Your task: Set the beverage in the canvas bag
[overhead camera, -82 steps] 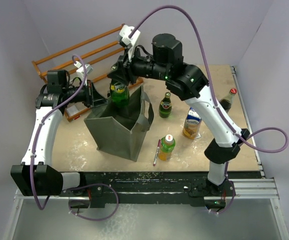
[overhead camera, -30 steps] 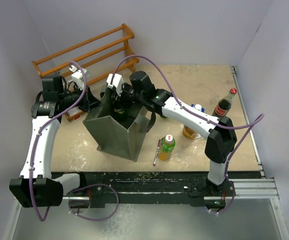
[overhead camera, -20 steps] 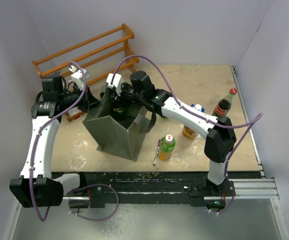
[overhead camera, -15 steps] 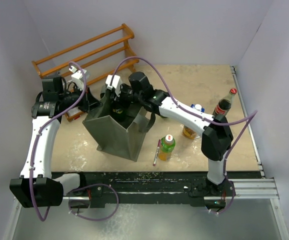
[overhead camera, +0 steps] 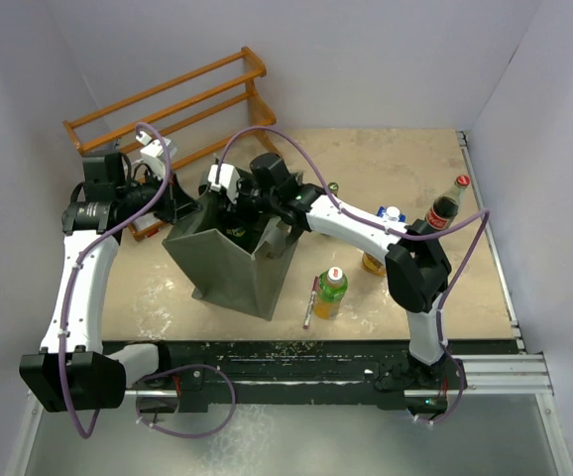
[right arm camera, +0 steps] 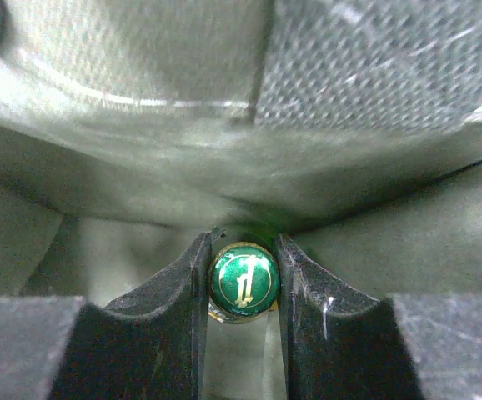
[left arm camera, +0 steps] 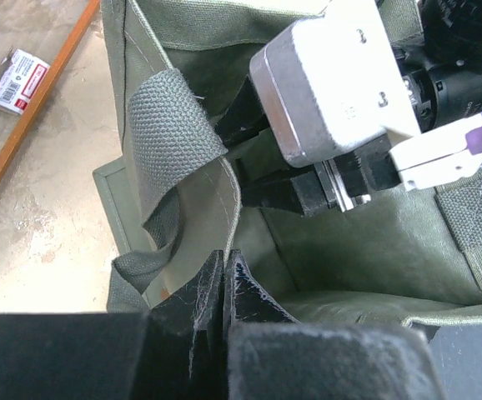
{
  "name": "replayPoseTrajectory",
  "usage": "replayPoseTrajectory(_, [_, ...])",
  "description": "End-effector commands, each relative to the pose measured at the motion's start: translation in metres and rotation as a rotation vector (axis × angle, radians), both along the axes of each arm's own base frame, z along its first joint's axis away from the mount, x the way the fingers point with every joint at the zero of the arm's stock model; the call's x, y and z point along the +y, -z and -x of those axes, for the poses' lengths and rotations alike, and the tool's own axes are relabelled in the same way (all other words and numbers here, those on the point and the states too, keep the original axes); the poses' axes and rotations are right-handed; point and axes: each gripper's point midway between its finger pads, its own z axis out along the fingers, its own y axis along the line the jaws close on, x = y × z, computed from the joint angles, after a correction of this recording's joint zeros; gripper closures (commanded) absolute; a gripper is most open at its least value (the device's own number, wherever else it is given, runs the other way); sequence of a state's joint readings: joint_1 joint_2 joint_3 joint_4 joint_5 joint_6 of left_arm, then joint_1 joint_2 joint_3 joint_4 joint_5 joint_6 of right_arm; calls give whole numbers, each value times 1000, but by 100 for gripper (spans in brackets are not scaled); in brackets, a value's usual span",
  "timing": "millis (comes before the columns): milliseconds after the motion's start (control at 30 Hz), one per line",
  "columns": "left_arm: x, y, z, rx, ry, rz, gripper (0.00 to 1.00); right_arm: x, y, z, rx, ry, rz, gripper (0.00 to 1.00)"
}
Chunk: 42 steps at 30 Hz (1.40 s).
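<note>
From above, the canvas bag [overhead camera: 229, 266] stands upright and open on the bench [overhead camera: 405, 159], just in front of the wooden rack [overhead camera: 168, 99]. The left gripper [overhead camera: 189, 205] meets the bag's far left rim, while the right gripper [overhead camera: 234, 212] reaches down through the bag's mouth; from here I cannot tell what it holds. To the right of the bag stand a green tea bottle [overhead camera: 330, 292] with a pen [overhead camera: 309, 303] lying beside it. A juice carton [overhead camera: 374, 260] is partly hidden behind the right arm, and a cola bottle [overhead camera: 445, 207] stands near the bench's right edge. In the left wrist view, the left gripper's fingers [left arm camera: 199, 292] are pressed together on the bag's upper edge, pinching the fabric just beside one loop handle [left arm camera: 170, 125]. Beyond it, the right arm's white camera housing [left arm camera: 333, 75] and dark fingers point down into the bag. A small packet [left arm camera: 13, 69] lies on the bench past the rack's orange rail. In the right wrist view, the right gripper is clamped on the neck of the beverage [right arm camera: 243, 283]. Its green cap with a gold emblem sits tight between the two fingers, and the bag's grey-green walls surround it on every side, so the bottle is inside the bag. Whether its base touches the bottom cannot be told.
</note>
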State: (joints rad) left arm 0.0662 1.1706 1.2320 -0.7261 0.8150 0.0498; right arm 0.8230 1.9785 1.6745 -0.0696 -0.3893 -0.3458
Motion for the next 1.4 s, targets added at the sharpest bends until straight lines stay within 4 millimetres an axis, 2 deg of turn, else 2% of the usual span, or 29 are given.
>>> replayPoseTrajectory(0, [6,5,0,-2,-12,-23,100,7,-54,-16,-185,-29,-123,100])
replayPoseTrajectory(167, [7,4,-1,-5,-19,-27,100,4,-35,-17,-167,-29,-102,100])
replayPoseTrajectory(300, [7,4,-1,-4,-22,-26,100,1,-22,-18,-151,-28,-84,96])
replayPoseTrajectory(400, [8,4,-1,-3,-23,-28,100,1,-24,-17,-150,-28,-84,89])
replayPoseTrajectory(633, [8,3,-2,-14,-23,-34,100,5,-57,-18,-140,-20,-118,62])
replayPoseTrajectory(900, [8,0,-3,-20,-21,-31,100,0,-86,-20,-156,16,-138,32])
replayPoseTrajectory(1033, [7,-2,-3,-23,-21,-28,100,-2,-104,-14,-164,-2,-151,27])
replayPoseTrajectory(1367, [6,-10,-8,-25,-26,-10,100,-20,-187,15,-193,-32,-238,22])
